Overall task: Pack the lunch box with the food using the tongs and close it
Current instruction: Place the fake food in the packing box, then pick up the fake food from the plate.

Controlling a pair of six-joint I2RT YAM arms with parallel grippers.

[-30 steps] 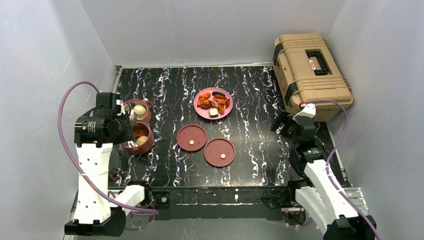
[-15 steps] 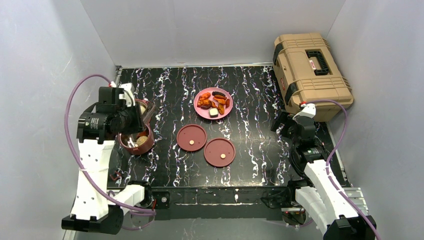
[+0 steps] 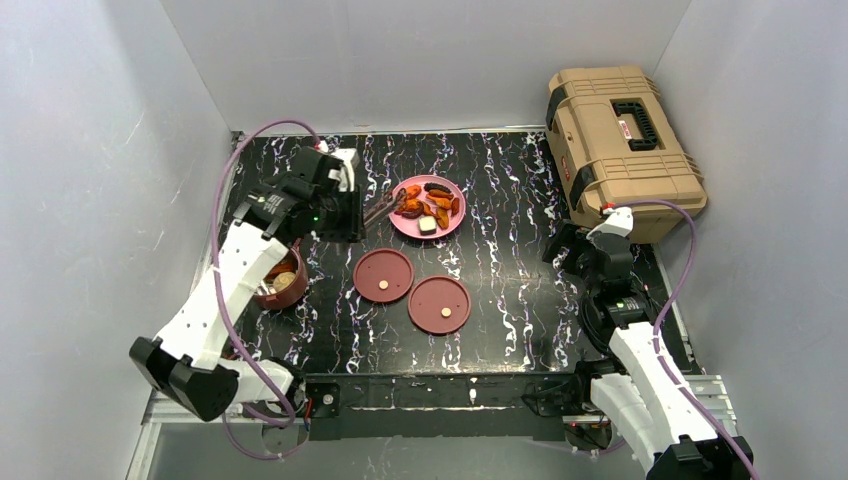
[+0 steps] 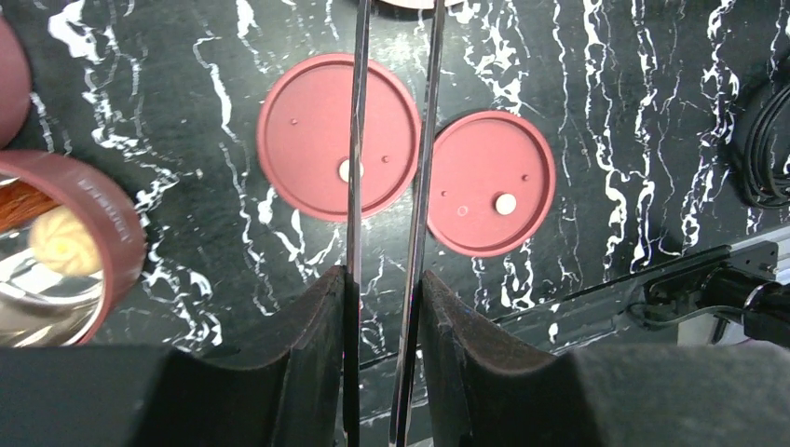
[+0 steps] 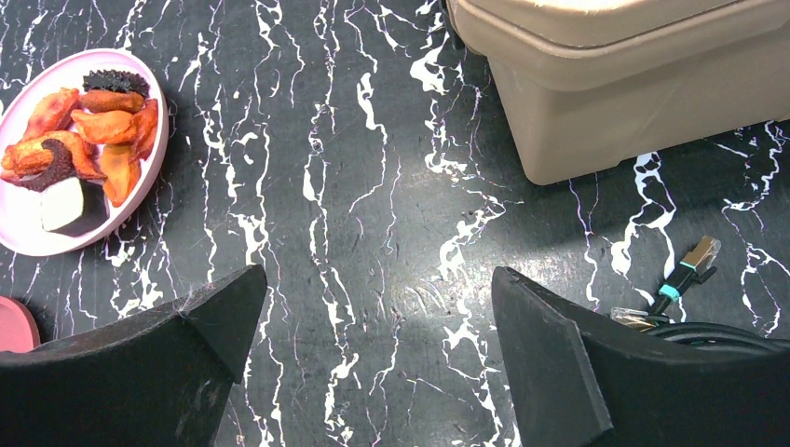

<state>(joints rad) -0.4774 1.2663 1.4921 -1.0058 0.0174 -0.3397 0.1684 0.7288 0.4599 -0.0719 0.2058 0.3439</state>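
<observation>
Stretched across the tabletop (image 3: 500, 200), left hand (image 4: 382, 289) clamped on the tongs (image 4: 424, 140), tips at the pink plate's (image 3: 446, 228) edge, two lids (image 3: 383, 275) nearby; right hand (image 5: 374, 275) spread apart near the toolbox (image 5: 606, 93).

Your left arm (image 3: 235, 270) reaches over the back left of the table (image 3: 500, 200). The left gripper (image 3: 360, 213) is clamped on the tongs (image 3: 385, 207), which point right, with their tips at the left edge of the pink plate (image 3: 445, 231). Food (image 3: 425, 203) on the plate: orange-red pieces, a dark piece at the back, a white piece at the front. Two flat maroon lids, each with a pale dot, lie nearer you than the plate: left lid (image 3: 375, 268), right lid (image 3: 448, 298). One maroon bowl (image 3: 272, 296) shows partly under the arm, with a pale bun (image 3: 285, 281) inside. Tan toolbox (image 3: 620, 135) at back right; your right arm (image 3: 620, 300) sits folded just in front of it.
</observation>
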